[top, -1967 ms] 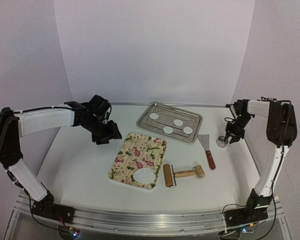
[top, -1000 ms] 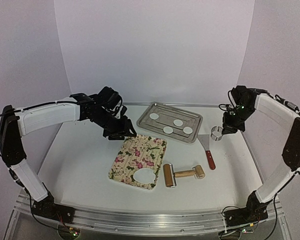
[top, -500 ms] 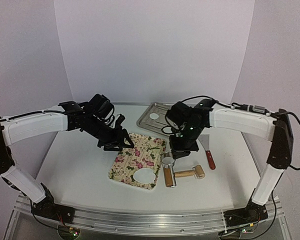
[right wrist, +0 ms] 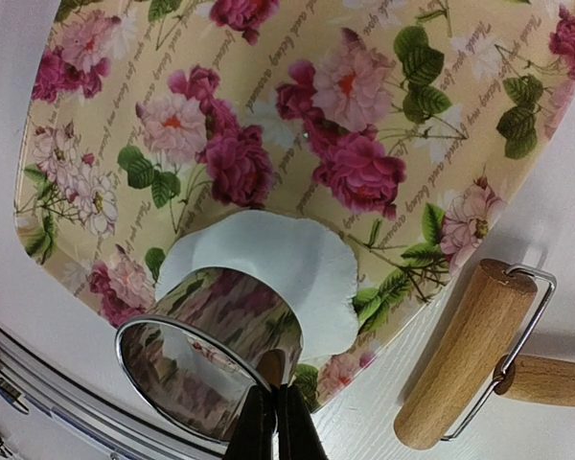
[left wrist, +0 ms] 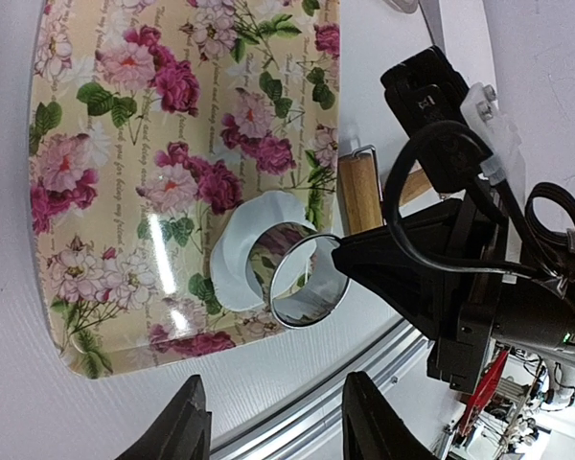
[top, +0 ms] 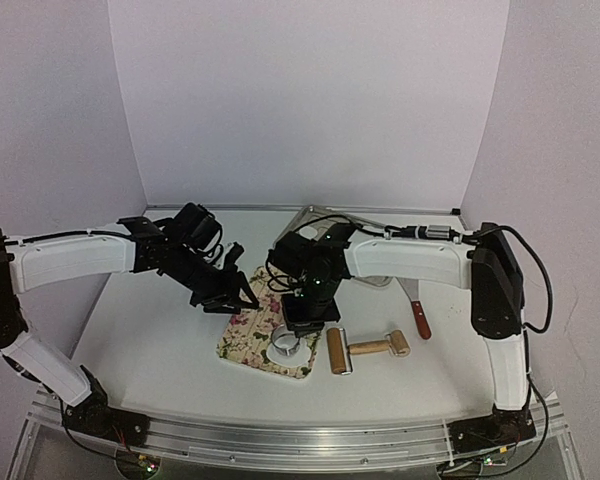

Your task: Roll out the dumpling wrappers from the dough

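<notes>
The white dough sheet point(right wrist: 297, 254) lies on the near end of the floral board point(right wrist: 316, 115). My right gripper point(right wrist: 273, 422) is shut on the wall of the metal ring cutter point(right wrist: 206, 350) and holds it over the sheet's near edge. In the top view the ring cutter point(top: 283, 350) is at the board's point(top: 250, 325) front corner, below my right gripper point(top: 298, 322). My left gripper point(top: 235, 298) is open and empty over the board's left edge; it point(left wrist: 273, 431) looks down on the cutter point(left wrist: 302, 278) and sheet point(left wrist: 235, 264). The dumpling wrappers are hidden behind my right arm.
A wooden rolling pin point(top: 365, 348) lies right of the board, also in the right wrist view point(right wrist: 470, 345). A scraper with a red handle point(top: 420, 318) lies further right. A corner of the metal tray point(top: 308, 212) shows behind my right arm.
My right arm has carried the ring cutter from the far right, across the table, down to the dough sheet on the board. My left gripper has moved in to the board's left edge.
</notes>
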`<state>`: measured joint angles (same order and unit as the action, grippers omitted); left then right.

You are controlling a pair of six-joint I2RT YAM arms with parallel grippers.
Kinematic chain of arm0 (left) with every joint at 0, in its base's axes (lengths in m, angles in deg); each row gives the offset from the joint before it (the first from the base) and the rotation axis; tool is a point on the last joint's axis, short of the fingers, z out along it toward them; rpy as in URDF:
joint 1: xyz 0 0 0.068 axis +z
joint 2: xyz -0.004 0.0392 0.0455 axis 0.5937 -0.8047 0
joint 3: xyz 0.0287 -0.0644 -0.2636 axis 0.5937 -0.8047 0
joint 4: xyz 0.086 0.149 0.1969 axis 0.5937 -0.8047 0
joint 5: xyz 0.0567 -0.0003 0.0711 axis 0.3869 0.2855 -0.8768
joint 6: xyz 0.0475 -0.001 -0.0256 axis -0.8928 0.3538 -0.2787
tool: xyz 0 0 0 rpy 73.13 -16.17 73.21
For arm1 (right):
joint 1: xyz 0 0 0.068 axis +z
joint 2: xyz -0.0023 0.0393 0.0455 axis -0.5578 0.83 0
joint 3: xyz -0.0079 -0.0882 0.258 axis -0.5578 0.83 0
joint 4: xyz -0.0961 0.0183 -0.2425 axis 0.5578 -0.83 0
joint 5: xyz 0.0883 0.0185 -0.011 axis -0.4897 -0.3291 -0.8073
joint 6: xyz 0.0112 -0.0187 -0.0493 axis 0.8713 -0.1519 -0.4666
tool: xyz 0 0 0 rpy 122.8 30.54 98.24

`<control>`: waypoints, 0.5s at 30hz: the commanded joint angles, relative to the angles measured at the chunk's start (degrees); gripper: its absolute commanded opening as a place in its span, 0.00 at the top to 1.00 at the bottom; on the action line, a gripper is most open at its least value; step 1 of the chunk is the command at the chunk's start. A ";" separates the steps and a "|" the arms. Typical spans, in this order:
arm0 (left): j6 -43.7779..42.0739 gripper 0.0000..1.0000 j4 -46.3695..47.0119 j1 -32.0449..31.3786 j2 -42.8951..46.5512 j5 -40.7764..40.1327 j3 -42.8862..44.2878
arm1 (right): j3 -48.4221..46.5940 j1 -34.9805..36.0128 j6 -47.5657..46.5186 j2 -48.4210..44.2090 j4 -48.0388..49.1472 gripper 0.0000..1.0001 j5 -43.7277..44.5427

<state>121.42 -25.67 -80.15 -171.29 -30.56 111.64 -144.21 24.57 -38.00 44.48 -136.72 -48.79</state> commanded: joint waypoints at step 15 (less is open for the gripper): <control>-2.86 0.50 6.87 0.31 -6.15 7.80 -0.23 | 0.41 -0.03 1.31 2.10 0.90 1.00 0.56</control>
<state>119.70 -21.07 -80.10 -176.71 -24.45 111.51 -144.04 24.53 -36.78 45.15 -136.51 -48.88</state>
